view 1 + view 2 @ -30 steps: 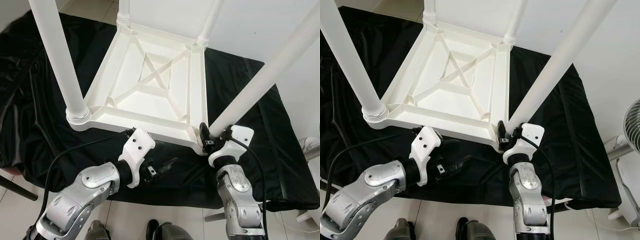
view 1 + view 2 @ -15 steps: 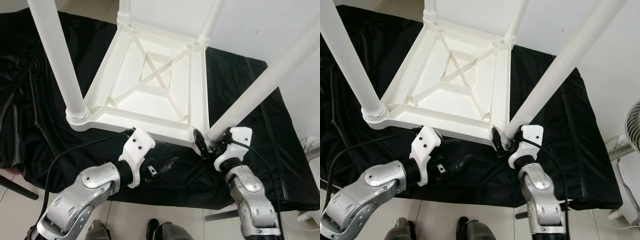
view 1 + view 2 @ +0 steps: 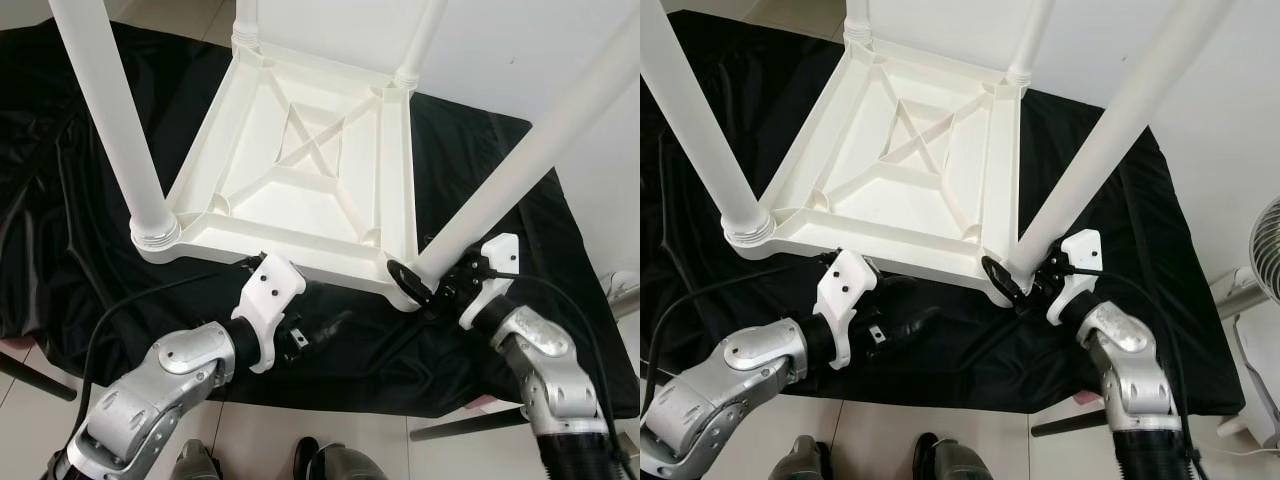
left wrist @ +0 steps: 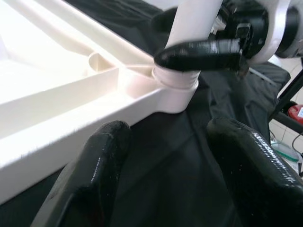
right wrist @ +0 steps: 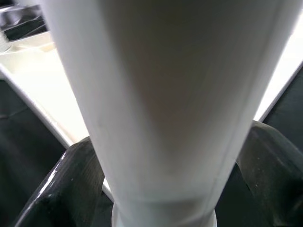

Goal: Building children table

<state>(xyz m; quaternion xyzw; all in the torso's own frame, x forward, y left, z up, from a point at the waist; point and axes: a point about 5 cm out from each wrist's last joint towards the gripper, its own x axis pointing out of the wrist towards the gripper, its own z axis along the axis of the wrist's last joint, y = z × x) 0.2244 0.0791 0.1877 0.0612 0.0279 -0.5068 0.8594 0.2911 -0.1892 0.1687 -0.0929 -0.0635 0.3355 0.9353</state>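
We see our right end effector [image 3: 428, 283] pinching the near-right leg [image 3: 520, 165] of the upturned white table [image 3: 300, 170]; our left end effector [image 3: 318, 330] hovers spread above black cloth [image 3: 60, 240].

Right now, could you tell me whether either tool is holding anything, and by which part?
The right tool grips the near right table leg at its base, just above the corner socket. The left tool holds nothing, open beside the tabletop's near edge.
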